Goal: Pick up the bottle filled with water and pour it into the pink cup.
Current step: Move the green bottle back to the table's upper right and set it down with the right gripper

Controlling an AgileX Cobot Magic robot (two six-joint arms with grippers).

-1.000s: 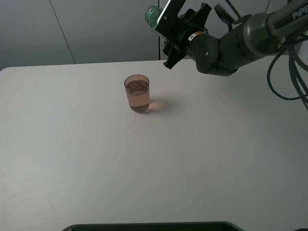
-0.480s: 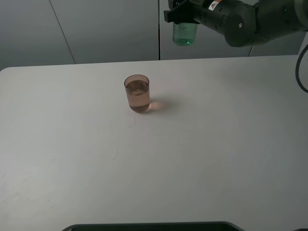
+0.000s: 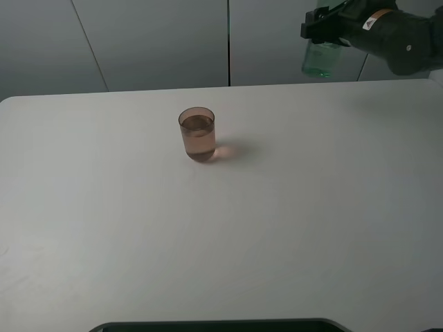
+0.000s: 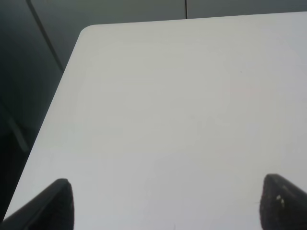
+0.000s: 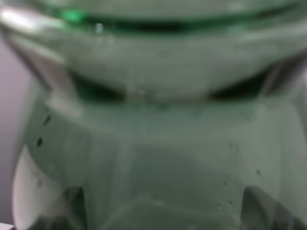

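Bottle (image 3: pixel 319 62) hangs upright in air over table's (image 3: pixel 291 228) far right edge, its middle clamped in my R gripper (image 3: pixel 324 29); it fills R wrist view. Pink cup (image 3: pixel 198 135), w/ liquid inside, stands well apart, toward L side. L gripper (image 4: pixel 168 211) has fingers apart, above table corner.

looks like a bare robot lab: plain white table (image 3: pixel 221 242) against grey panelled walls (image 3: pixel 138 41).
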